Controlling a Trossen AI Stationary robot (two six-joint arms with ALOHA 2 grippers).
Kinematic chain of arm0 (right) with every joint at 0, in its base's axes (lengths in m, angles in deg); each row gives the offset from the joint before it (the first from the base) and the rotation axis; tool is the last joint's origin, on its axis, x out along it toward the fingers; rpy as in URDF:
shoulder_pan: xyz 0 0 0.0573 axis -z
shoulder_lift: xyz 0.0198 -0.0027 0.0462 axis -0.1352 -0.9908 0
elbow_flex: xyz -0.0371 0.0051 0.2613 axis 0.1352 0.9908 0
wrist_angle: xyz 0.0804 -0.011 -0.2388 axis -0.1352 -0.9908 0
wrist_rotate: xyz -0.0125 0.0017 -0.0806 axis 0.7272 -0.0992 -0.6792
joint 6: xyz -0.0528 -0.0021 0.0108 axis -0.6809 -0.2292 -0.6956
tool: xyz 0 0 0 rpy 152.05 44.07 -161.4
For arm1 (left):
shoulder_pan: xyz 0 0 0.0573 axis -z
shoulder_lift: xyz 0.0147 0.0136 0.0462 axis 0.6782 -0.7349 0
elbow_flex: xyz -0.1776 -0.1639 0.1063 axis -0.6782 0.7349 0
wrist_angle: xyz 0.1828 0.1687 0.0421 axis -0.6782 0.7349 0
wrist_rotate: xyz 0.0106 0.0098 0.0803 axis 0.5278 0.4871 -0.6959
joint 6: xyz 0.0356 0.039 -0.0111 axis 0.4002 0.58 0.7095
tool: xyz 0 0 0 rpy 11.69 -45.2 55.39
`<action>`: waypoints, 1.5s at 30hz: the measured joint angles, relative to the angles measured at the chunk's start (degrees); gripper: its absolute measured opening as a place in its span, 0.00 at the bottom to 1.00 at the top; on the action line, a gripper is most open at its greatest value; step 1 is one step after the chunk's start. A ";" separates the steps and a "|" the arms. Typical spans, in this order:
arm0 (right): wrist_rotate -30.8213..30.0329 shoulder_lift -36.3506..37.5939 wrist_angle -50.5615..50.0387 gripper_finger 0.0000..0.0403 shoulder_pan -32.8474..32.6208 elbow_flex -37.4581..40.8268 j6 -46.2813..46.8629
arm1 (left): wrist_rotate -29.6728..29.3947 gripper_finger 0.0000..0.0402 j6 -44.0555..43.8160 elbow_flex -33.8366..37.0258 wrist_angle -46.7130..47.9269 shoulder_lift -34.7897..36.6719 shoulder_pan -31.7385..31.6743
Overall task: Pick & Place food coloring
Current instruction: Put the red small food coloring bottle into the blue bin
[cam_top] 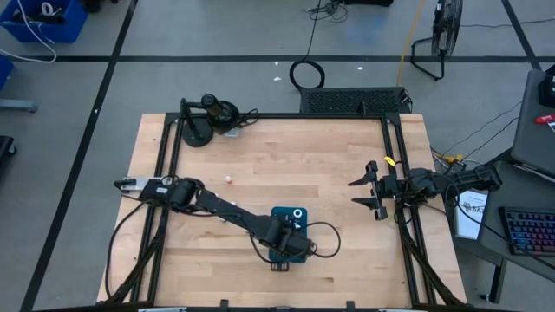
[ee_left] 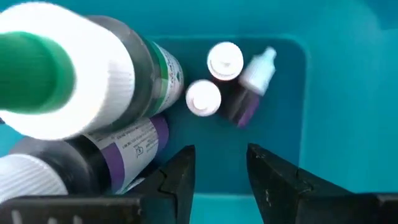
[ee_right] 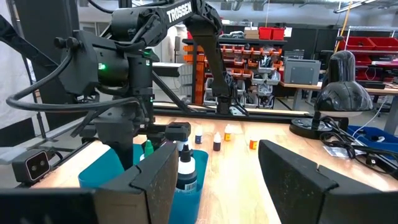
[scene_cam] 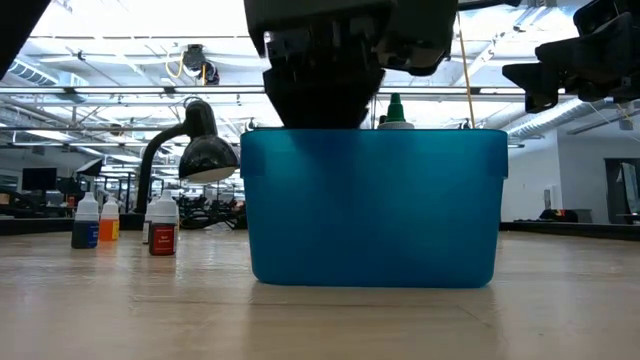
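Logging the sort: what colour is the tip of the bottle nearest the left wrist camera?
Green: the bottle has a green tip above a white ribbed cap, clearest in the left wrist view.

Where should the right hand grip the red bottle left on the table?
Grip the red bottle across its body below the white cap, coming straight down from above: it stands upright, and the blue bottle and orange bottle stand apart from it.

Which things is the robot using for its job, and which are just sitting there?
For the job:
- left gripper, open over the teal bin
- food coloring bottles in the bin
- food coloring bottles on the table

Just sitting there:
- black desk lamp
- right gripper, open at the table's right edge
- keyboard
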 joint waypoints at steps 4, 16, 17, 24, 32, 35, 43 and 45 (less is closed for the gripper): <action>0.00 -0.01 -0.01 0.53 0.00 0.00 0.00 | 2.24 0.35 -0.57 0.08 0.48 1.62 -0.33; 0.00 0.01 0.01 0.53 0.00 -0.02 0.01 | -10.08 0.29 -10.85 0.20 16.32 14.99 3.43; 0.00 -0.01 0.01 0.53 0.00 -0.02 0.00 | -9.35 0.29 -11.98 0.25 17.84 15.45 3.81; 0.00 0.00 0.02 0.53 0.00 -0.07 0.00 | -7.45 0.35 -26.48 0.36 25.79 15.59 4.17; 0.00 0.01 0.01 0.53 0.00 -0.07 -0.01 | -13.29 0.58 -28.19 5.85 26.89 15.44 4.40; 0.00 0.01 0.01 0.53 0.00 -0.04 -0.01 | -12.92 0.61 -27.32 11.17 25.10 15.58 4.14; 0.00 0.01 0.01 0.53 0.00 -0.04 0.00 | -7.13 0.62 -20.61 21.92 13.83 15.52 1.07; 0.00 0.01 0.00 0.53 0.00 -0.04 -0.01 | -6.49 0.61 -19.13 22.46 12.19 15.52 0.52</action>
